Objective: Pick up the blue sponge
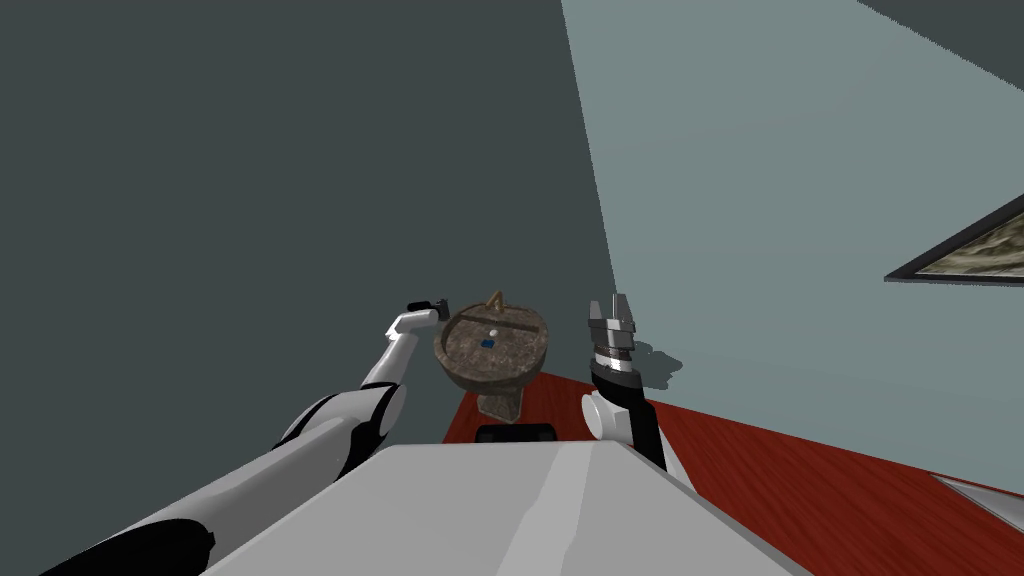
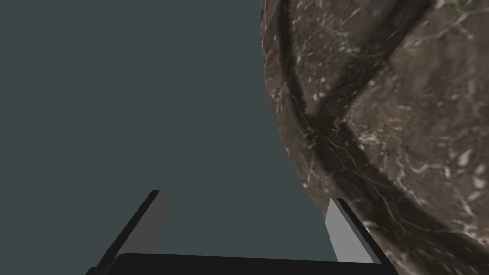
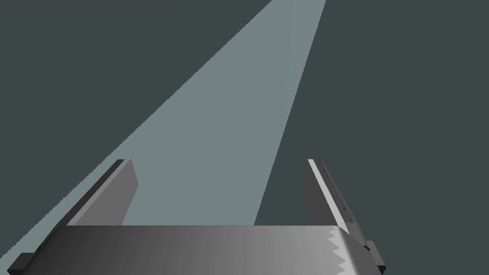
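A small blue sponge (image 1: 488, 343) lies in the bowl of a round, brown marbled pedestal sink (image 1: 470, 368), ahead of me in the head view. My left gripper (image 1: 442, 307) hovers by the sink's left rim, level with its top. In the left wrist view it (image 2: 246, 210) stands open with nothing between its fingers, and the sink's marbled outer side (image 2: 396, 119) is close beside one finger. My right gripper (image 1: 613, 312) is raised to the right of the sink, pointing up at the wall. The right wrist view shows it (image 3: 219, 186) open and empty.
A small white object (image 1: 493, 332) lies in the bowl beside the sponge, and a brown tap (image 1: 495, 299) rises at the sink's far rim. Grey walls meet in a corner behind the sink. The floor (image 1: 800, 470) is red-brown, and a framed picture (image 1: 975, 250) hangs at right.
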